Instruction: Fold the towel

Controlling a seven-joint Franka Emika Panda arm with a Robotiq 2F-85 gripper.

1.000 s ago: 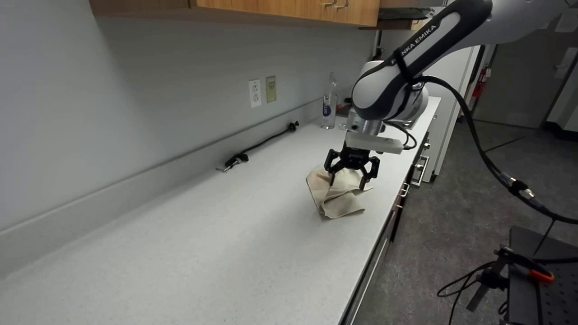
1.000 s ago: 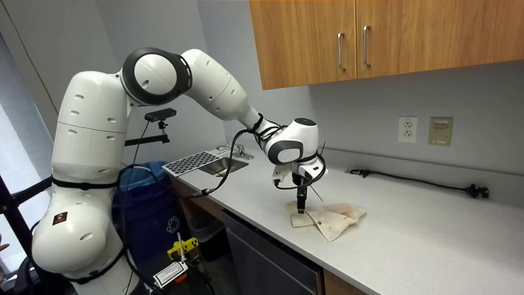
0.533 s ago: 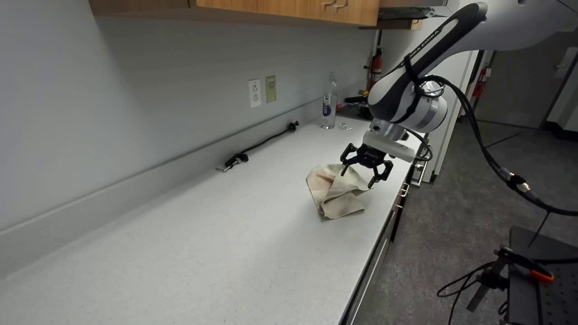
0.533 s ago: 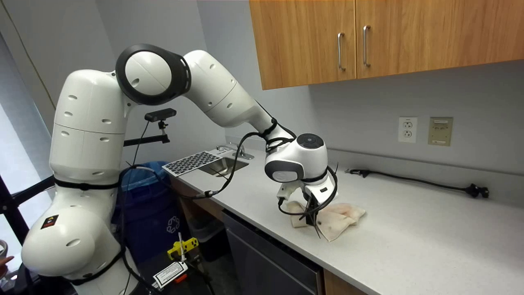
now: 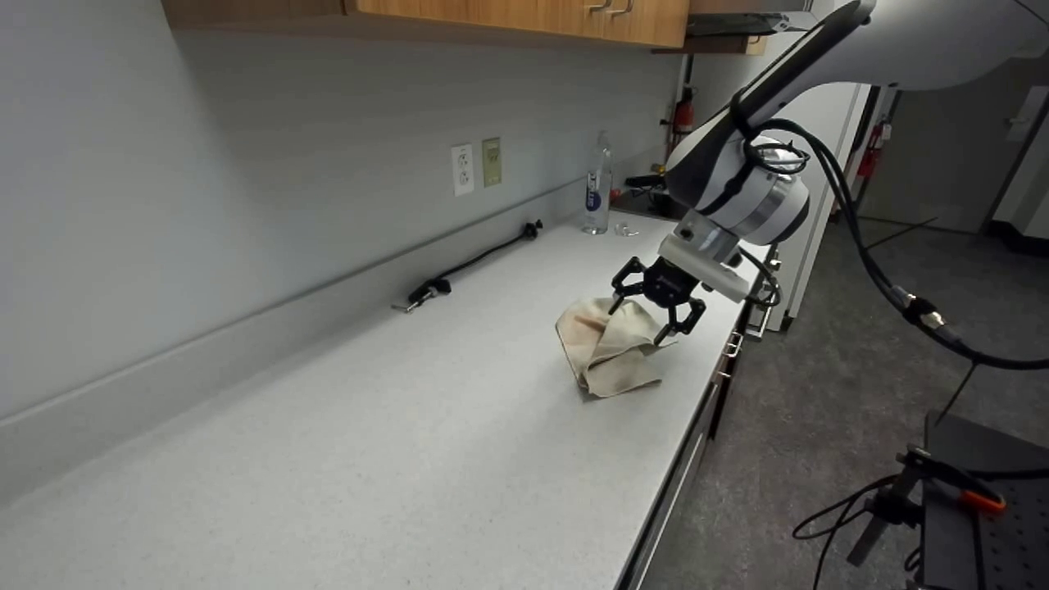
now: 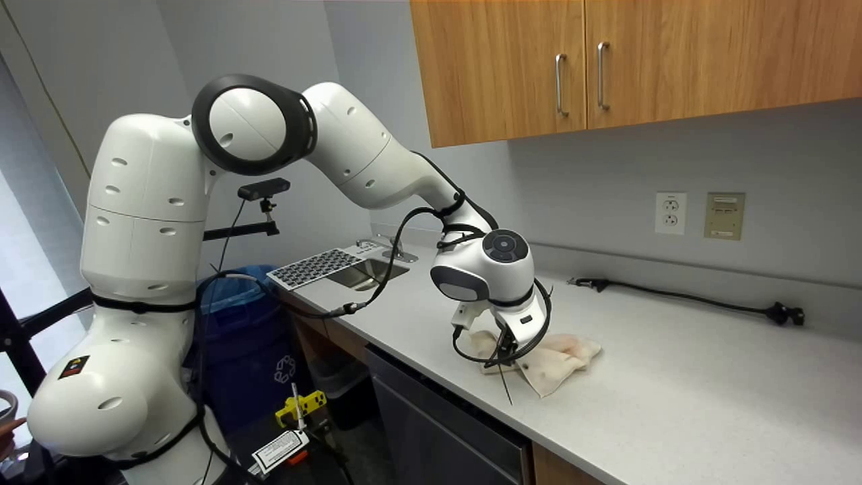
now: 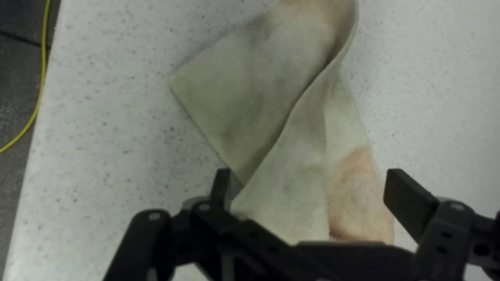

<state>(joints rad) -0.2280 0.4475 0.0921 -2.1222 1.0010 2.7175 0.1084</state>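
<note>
Beige towel [image 5: 608, 348], rumpled, partly folded over itself, on pale counter [image 5: 369, 459]. In exterior view, gripper [image 5: 636, 326] tilted over towel's far part, jaws spread. In exterior view, white wrist [image 6: 495, 276] and gripper hide towel's middle; jaws' state unclear there. In wrist view, fingers [image 7: 410, 205] wide apart, towel between and beyond them; contact cannot be told.

I'm in a kitchenette: wood-fronted wall cabinet [image 6: 673, 67], sink [image 6: 360, 275] with faucet [image 6: 405, 256] set in the bench [image 5: 328, 459], blue recycling bin [image 6: 249, 357], fire extinguisher [image 5: 683, 116]. Whether office or lab, I can't tell.
</note>
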